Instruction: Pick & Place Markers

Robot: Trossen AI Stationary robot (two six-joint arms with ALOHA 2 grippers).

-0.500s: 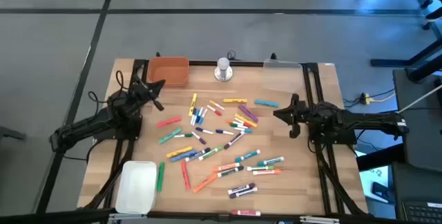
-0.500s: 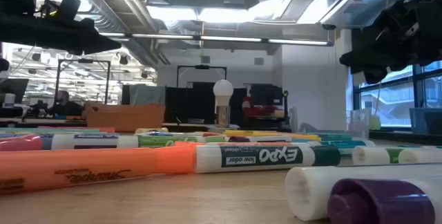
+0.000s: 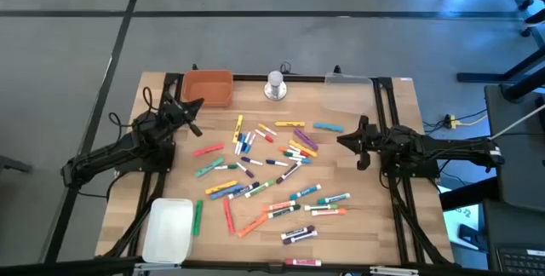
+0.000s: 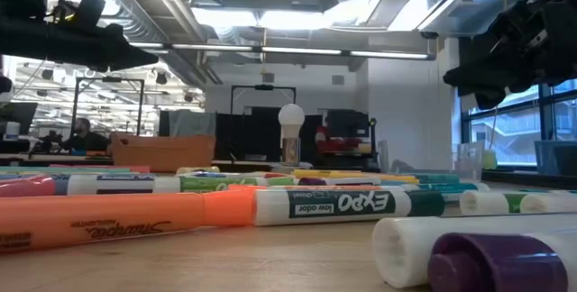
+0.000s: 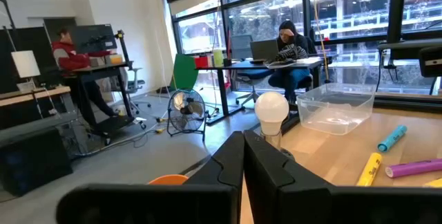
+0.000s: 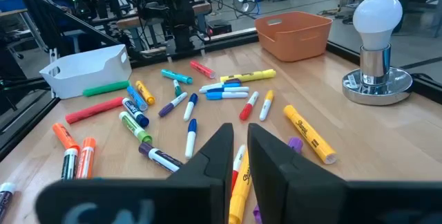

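Scattered across the middle of the wooden bench (image 3: 358, 216): dozens of markers (image 3: 271, 167) in red, orange, yellow, green, blue and purple, lying flat and mostly apart from one another. At the far edge, an orange bin (image 3: 208, 88), and just beside it a white bulb on a silver base (image 3: 274, 85). At the near left corner, a white tray (image 3: 168, 230) with a green marker (image 3: 197, 216) alongside. Poised above the bench's left side near the orange bin, the left hand (image 3: 193, 116), fingers (image 5: 276, 172) clenched together on nothing. Hovering over the right side, clear of the pile, the right hand (image 3: 352, 146), fingers (image 6: 269, 151) likewise pressed nearly shut and empty. Beyond the bench, people seated at desks.
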